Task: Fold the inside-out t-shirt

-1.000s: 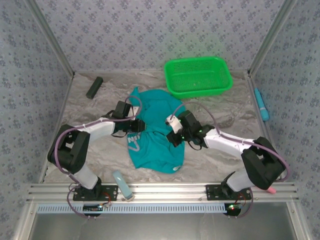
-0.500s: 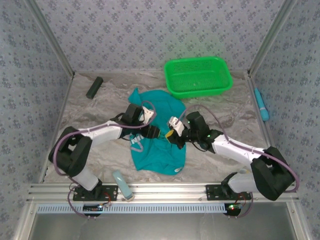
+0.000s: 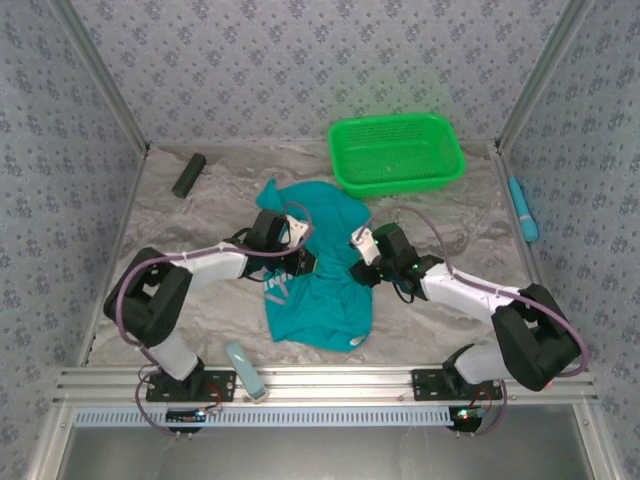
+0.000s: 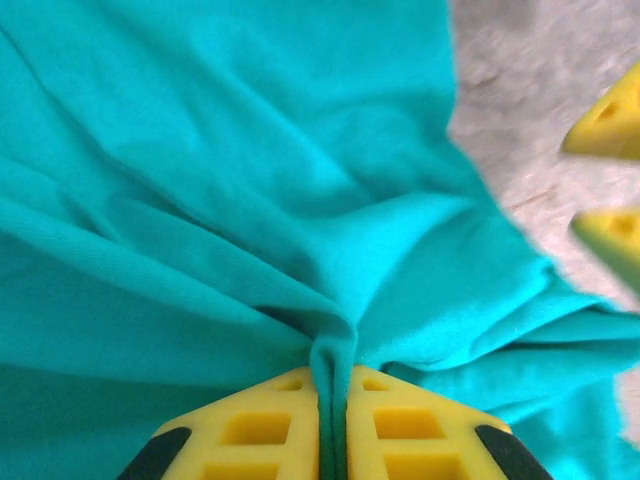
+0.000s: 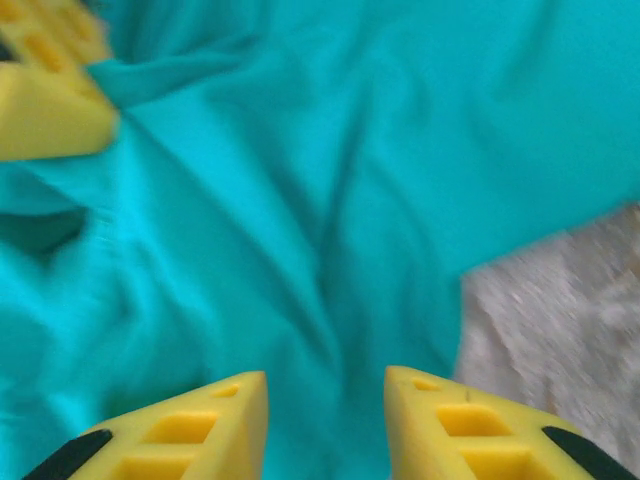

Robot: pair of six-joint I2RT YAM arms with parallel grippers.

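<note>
On the middle of the gray table point(image 3: 190, 225) lies your t-shirt point(image 3: 318, 300) — soft teal cloth, all wrinkled. Your left arm bends low and reaches toward 3 o'clock; the left gripper point(image 4: 333, 375) pinches a ridge of cloth between its yellow fingers. Your right arm reaches toward 9 o'clock — the right gripper point(image 5: 325, 380) holds its blocky fingers spread over the cloth.

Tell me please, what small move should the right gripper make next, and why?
Probably lower the right gripper and close it on the t-shirt just inside its edge. Its jaws stand open above the cloth, while the left gripper is shut on a pinched ridge nearby. A second hold seems needed to lift or spread the shirt.
</note>
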